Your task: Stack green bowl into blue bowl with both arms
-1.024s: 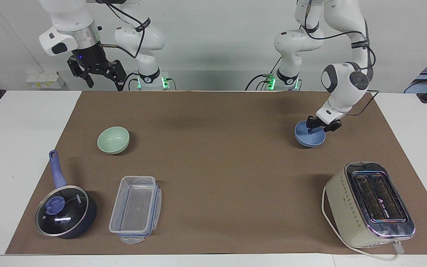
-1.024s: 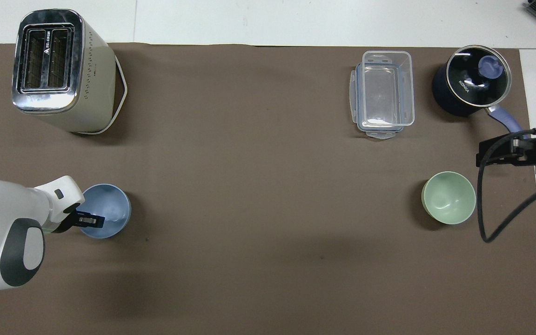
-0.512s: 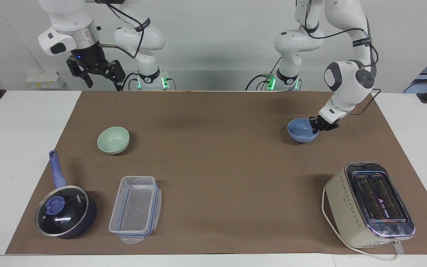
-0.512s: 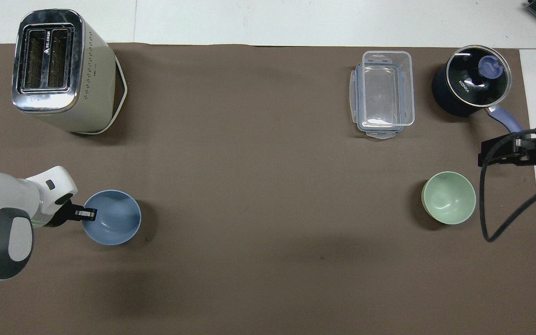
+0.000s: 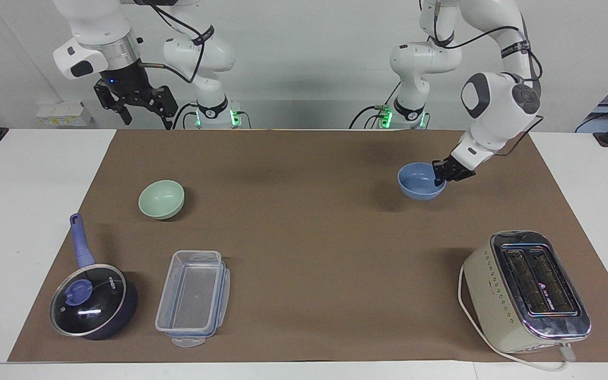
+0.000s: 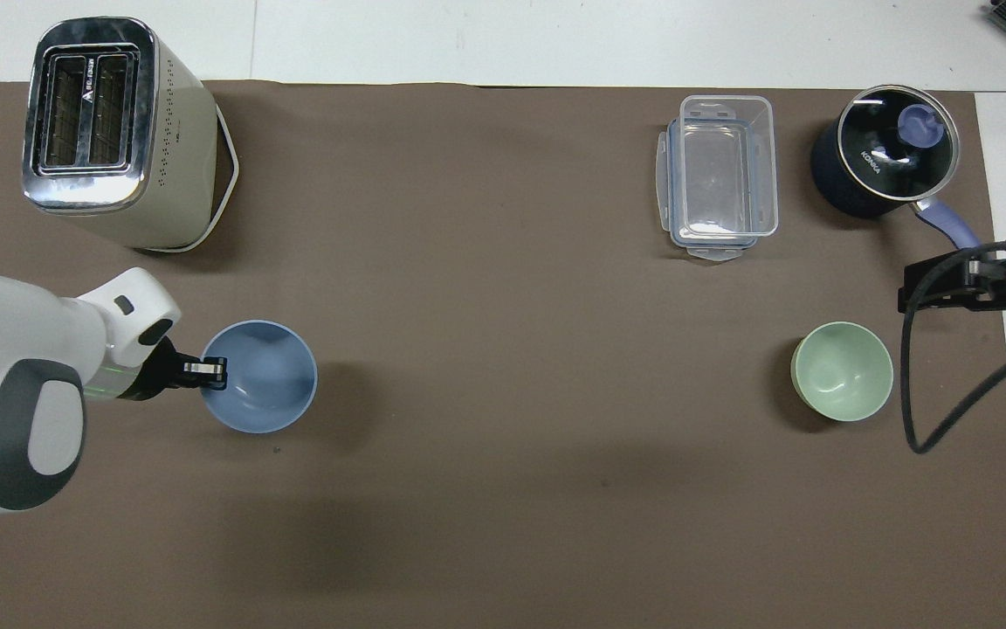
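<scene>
The periwinkle-blue bowl point(image 5: 416, 183) point(image 6: 265, 377) hangs a little above the brown mat, toward the left arm's end of the table. My left gripper point(image 5: 442, 176) point(image 6: 209, 372) is shut on its rim, on the side toward the left arm's end. The pale green bowl point(image 5: 161, 199) point(image 6: 842, 370) rests upright on the mat toward the right arm's end. My right gripper point(image 5: 145, 117) point(image 6: 915, 292) is open and empty. It hangs high over the mat's edge at the right arm's end and waits.
A cream toaster point(image 5: 525, 290) point(image 6: 110, 131) stands farther from the robots than the blue bowl. A clear plastic container point(image 5: 193, 298) point(image 6: 717, 175) and a dark lidded saucepan point(image 5: 93, 301) point(image 6: 887, 157) lie farther out than the green bowl.
My left gripper has lifted the blue bowl off the mat and carried it toward the middle of the table. The right gripper has hardly moved. The green bowl has stayed put.
</scene>
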